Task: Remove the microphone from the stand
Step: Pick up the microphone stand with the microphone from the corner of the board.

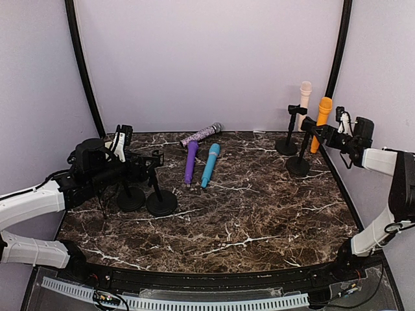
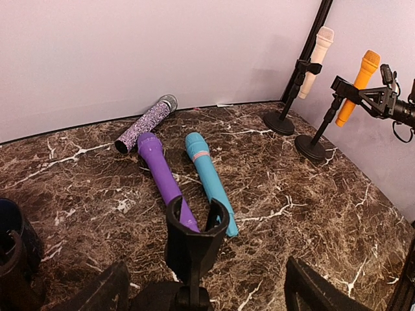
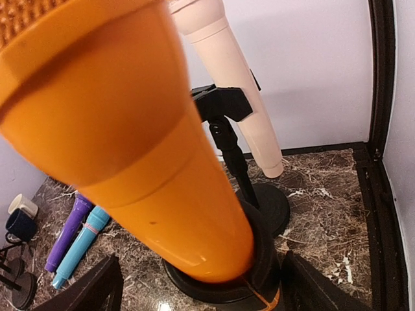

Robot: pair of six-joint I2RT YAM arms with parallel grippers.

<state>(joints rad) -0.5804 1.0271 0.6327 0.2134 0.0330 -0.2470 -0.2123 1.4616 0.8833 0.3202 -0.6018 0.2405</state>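
An orange microphone [image 1: 322,123] sits tilted in the clip of a black stand [image 1: 298,166] at the back right. My right gripper [image 1: 326,135] is open, its fingers either side of the orange microphone's [image 3: 162,162] lower body, apart from it. A cream microphone [image 1: 303,102] sits in a second stand [image 1: 286,146] behind. My left gripper [image 1: 150,163] is open and empty at the left, with the empty clip [image 2: 196,236] of a black stand [image 1: 161,202] between its fingers [image 2: 318,291].
A glitter silver microphone [image 1: 201,135], a purple one [image 1: 190,162] and a teal one [image 1: 210,164] lie mid-table at the back. Another empty stand [image 1: 130,197] is at the left. A dark blue mug [image 2: 13,236] and a white mug [image 3: 23,204] sit by the left arm.
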